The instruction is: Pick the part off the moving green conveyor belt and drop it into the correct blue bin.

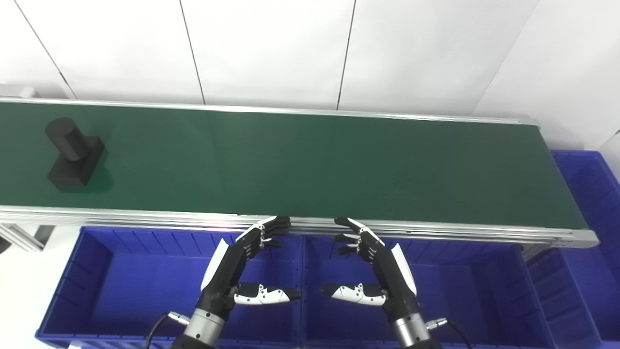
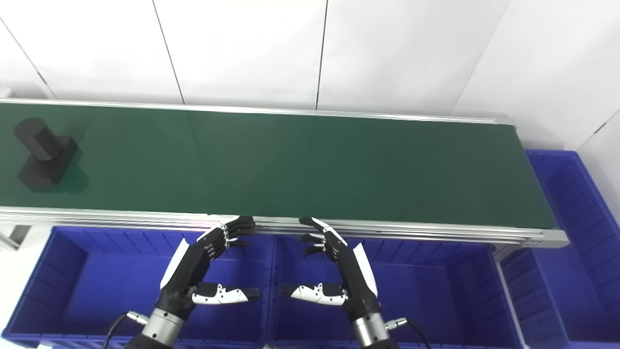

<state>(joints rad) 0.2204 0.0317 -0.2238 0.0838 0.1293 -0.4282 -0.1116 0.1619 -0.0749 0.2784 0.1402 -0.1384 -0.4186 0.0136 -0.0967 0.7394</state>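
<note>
Left eye view: black part point(image 1: 73, 151) far from left hand point(image 1: 240, 271).

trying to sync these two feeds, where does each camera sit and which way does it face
Left eye view: on the robot's head, looking down and forward over the green conveyor belt; the black part sits well inside the left edge; left hand and right hand rise from below.
Right eye view: same head, slightly rightward; the part sits nearer the left edge.
Shared: belt, part, blue bins, both open hands.
</note>
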